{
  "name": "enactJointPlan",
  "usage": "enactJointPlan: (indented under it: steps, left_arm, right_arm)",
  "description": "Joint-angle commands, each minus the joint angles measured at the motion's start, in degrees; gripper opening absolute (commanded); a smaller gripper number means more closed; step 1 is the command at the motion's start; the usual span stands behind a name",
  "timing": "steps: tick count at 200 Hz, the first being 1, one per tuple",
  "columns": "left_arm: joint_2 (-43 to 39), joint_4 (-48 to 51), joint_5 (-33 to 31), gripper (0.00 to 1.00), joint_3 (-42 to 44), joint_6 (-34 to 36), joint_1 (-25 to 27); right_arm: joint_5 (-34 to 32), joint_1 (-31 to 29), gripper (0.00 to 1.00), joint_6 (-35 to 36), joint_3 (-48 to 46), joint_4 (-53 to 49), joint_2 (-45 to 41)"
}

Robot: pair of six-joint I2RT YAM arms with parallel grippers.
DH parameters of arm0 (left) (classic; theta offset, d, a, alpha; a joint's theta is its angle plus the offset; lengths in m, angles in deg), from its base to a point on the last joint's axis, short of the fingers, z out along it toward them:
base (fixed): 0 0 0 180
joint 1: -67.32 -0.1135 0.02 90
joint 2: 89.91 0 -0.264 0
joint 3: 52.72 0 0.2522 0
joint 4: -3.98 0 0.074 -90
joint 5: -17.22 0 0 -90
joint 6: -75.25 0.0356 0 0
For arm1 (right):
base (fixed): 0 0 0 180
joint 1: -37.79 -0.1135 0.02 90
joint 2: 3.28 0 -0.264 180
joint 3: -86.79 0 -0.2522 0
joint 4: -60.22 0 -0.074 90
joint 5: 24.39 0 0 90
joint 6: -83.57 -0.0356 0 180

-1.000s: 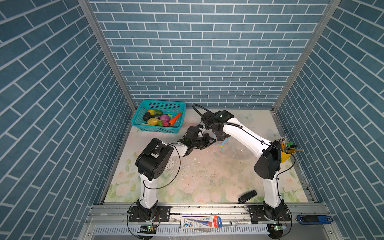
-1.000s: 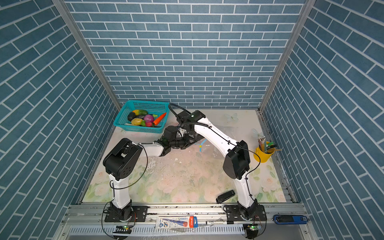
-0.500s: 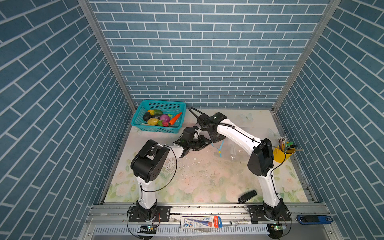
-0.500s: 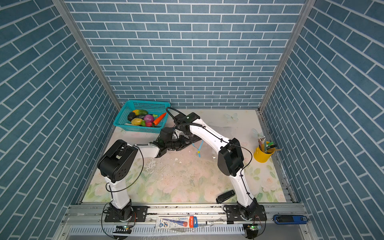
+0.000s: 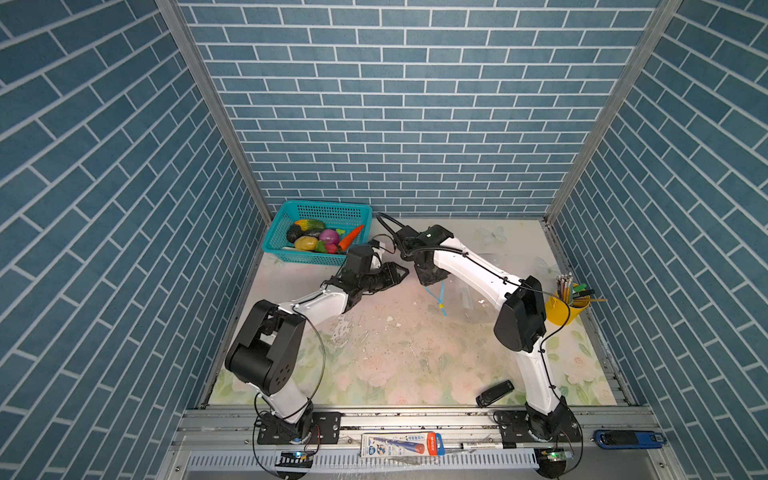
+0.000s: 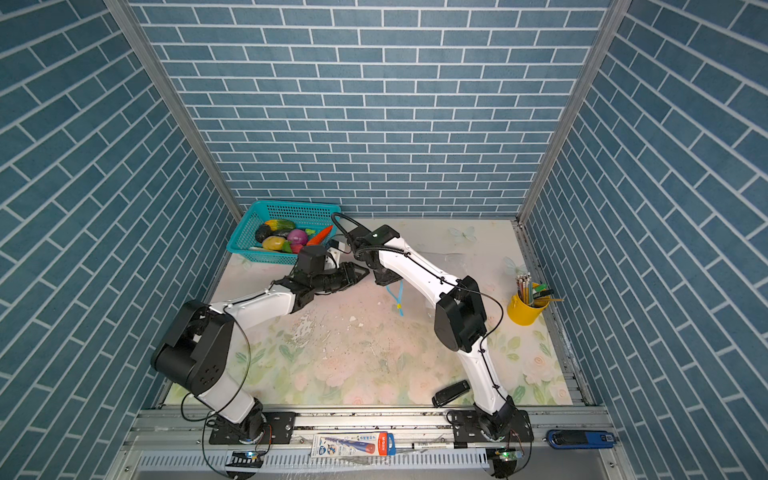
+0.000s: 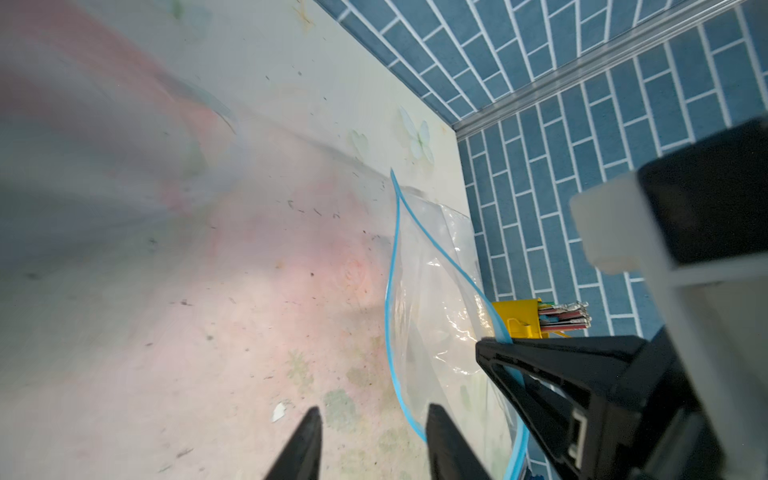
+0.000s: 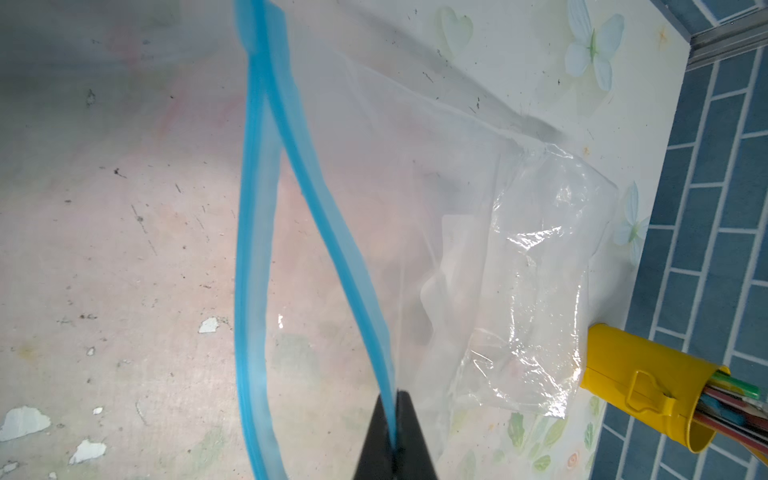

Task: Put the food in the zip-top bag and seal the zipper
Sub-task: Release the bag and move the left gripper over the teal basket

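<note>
1. Desk, floral-patterned, carrying most items listed below.
2. Zip-top bag, clear and crinkled, lying on the desk between basket and cup, with its mouth end raised.
3. Basket, teal mesh, at the far left corner of the desk.
4. Right end effector, fingers pressed together on one lip of the zipper, holding it off the desk.
5. Left end effector, fingers apart, with the zipper's other lip running just beside one finger.
6. Cup, yellow, holding pencils, at the desk's right edge.
7. Package, blue and red, on the front rail. Its writing is too small to read.
8. Food, all in the basket, including an orange carrot and a green cucumber.
9. Zipper, light blue, its lips parted into a loop.
10. Slider tab, yellow, at the zipper's near end.
</note>
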Motion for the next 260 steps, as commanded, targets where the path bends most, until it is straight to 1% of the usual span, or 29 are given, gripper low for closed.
enactJointPlan:
  steps: [1, 11, 17, 35, 53, 76, 91, 121, 144, 173, 199, 222, 260]
  left_arm:
    - [-3.7, 16.1, -6.5, 0.60, -5.6, 11.3, -2.5]
    - [-4.3, 20.6, -8.9, 0.70, -8.2, 14.4, -3.6]
    - [-4.3, 23.7, -10.3, 0.73, -9.9, 15.7, -4.4]
    - [-2.6, 31.8, -12.2, 0.77, -16.1, 19.3, -7.1]
    - [0.8, 37.6, -13.7, 0.79, -22.2, 22.7, -9.5]
    - [6.0, 41.6, -14.0, 0.80, -28.6, 24.8, -12.0]
    - [9.4, 43.2, -14.6, 0.80, -32.1, 25.8, -12.5]
    - [16.2, 46.3, -13.8, 0.81, -38.5, 26.9, -12.7]
    - [19.5, 46.4, -13.6, 0.82, -40.2, 26.7, -12.6]
    - [21.4, 45.6, -12.7, 0.82, -40.3, 26.2, -12.6]
    - [22.0, 44.6, -9.9, 0.82, -39.8, 24.2, -12.6]
    - [21.3, 42.4, -7.4, 0.82, -37.7, 21.7, -12.4]
    - [20.7, 40.4, -5.6, 0.81, -35.7, 18.4, -10.9]
  right_arm:
    - [0.4, 0.1, 0.00, -1.0, 2.3, -0.1, 0.5]
    - [0.5, 0.1, 0.00, -0.9, 2.3, 0.1, 0.5]
    - [0.5, 0.1, 0.00, -0.8, 2.4, 0.1, 0.4]
    - [0.7, 0.0, 0.00, -0.7, 2.7, 0.2, 0.4]
    - [1.0, -0.2, 0.00, -0.5, 2.9, 0.4, 0.4]
    - [1.1, -0.3, 0.00, -0.3, 3.4, 0.5, 0.4]
    - [1.3, -0.3, 0.00, -0.2, 3.5, 0.5, 0.4]
    - [1.3, -0.3, 0.00, 0.0, 3.6, 0.8, 0.5]
    - [1.4, -0.3, 0.00, 0.0, 3.5, 0.9, 0.5]
    - [1.5, -0.3, 0.00, 0.0, 3.0, 1.1, 0.5]
    - [1.7, -0.3, 0.00, 0.0, 2.7, 1.3, 0.4]
    - [1.8, -0.3, 0.00, -0.1, 2.5, 1.4, 0.4]
    - [2.3, -0.4, 0.00, -0.1, 2.6, 1.7, 0.5]
